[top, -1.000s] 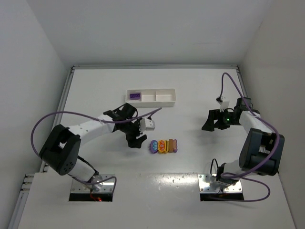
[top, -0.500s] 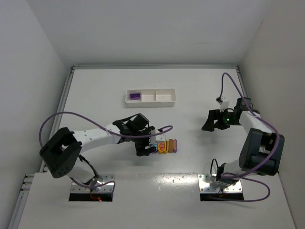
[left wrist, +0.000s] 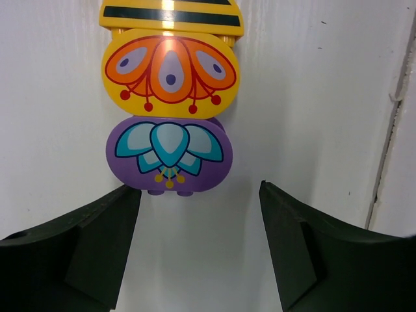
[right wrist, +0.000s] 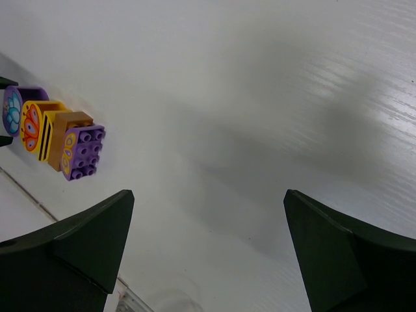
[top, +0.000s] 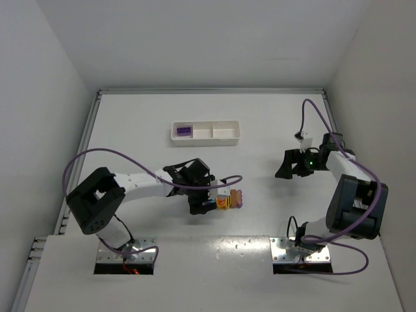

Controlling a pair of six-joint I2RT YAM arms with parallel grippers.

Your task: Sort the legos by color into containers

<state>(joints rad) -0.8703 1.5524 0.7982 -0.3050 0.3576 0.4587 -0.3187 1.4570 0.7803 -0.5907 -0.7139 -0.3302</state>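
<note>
A row of joined legos point(top: 227, 199) lies mid-table. In the left wrist view the near end is a purple brick with a teal flower point(left wrist: 168, 155), then an orange-yellow brick point(left wrist: 170, 74) and a striped one point(left wrist: 170, 13). My left gripper point(left wrist: 198, 244) is open, its jaws on either side just short of the purple brick. The white tray point(top: 224, 132) lies at the back with one purple brick point(top: 185, 130) in its left compartment. My right gripper point(right wrist: 208, 253) is open and empty at the right; its view shows the row point(right wrist: 55, 133) far off.
White walls close in the table on three sides. A raised rail point(top: 88, 140) runs along the left edge. The purple cables of both arms loop over the table, one point(top: 231, 181) near the lego row.
My left arm has moved a little lower and closer to the lego row, and its open jaws now reach the row's purple end. The right arm has not moved.
</note>
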